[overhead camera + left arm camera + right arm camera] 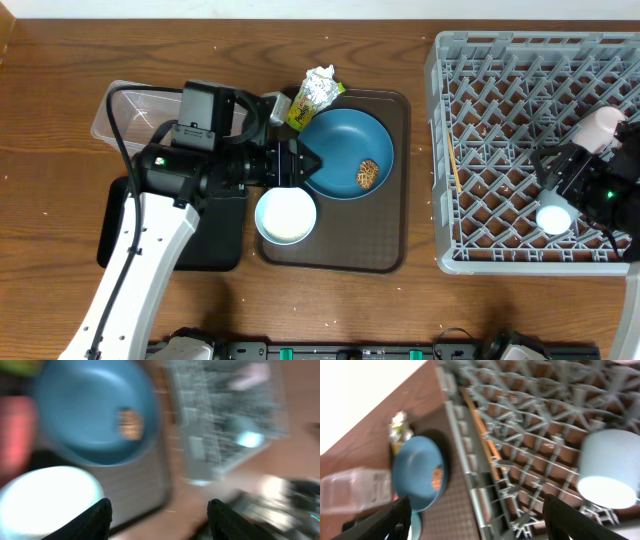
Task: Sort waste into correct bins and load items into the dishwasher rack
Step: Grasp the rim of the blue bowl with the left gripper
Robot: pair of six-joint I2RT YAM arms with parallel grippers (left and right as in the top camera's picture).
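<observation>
The left claw (159, 505) is spread wide with nothing between its fingers. Seen from overhead it sits at the left rim of the dark-blue bowl (340, 145), near the middle of the frame. The wrist view is too blurred to say whether it touches the rim. A brown food lump (367, 174) lies inside that bowl, toward its right side. The white bowl (286, 215) stands just below it, and both are on the brown serving tray (385, 250). The crumpled wrapper (313, 93) rests at the tray's upper left corner. The clear tub (128, 108) is at upper left on the tabletop (60, 60), and the black tray (218, 235) lies below it, partly under the arm.

On the right, the rack (490, 130) holds a light-blue cup (553, 217) lying on the grid near the lower right. A pinkish cup (603, 125) is at the right edge. The right claw (476, 502) hangs over the rack, also spread open and holding nothing, with the light-blue cup just off to one side.
</observation>
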